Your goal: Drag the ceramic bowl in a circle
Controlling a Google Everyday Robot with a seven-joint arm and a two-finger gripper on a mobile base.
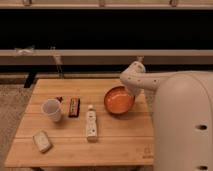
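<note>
Hand [131, 91] sits at the ceramic bowl's [119, 100] far-right rim, approx 1 o'clock on the bowl; can't tell whether it grips, arm blocks it. Bowl is on the counter [120, 135], right of centre, toward 2 o'clock. White cup [52, 109] at 9 o'clock, dark bar [74, 106] just beside it. Small bottle [91, 124] lies near centre, pale packet [42, 141] at 7 o'clock.
</note>
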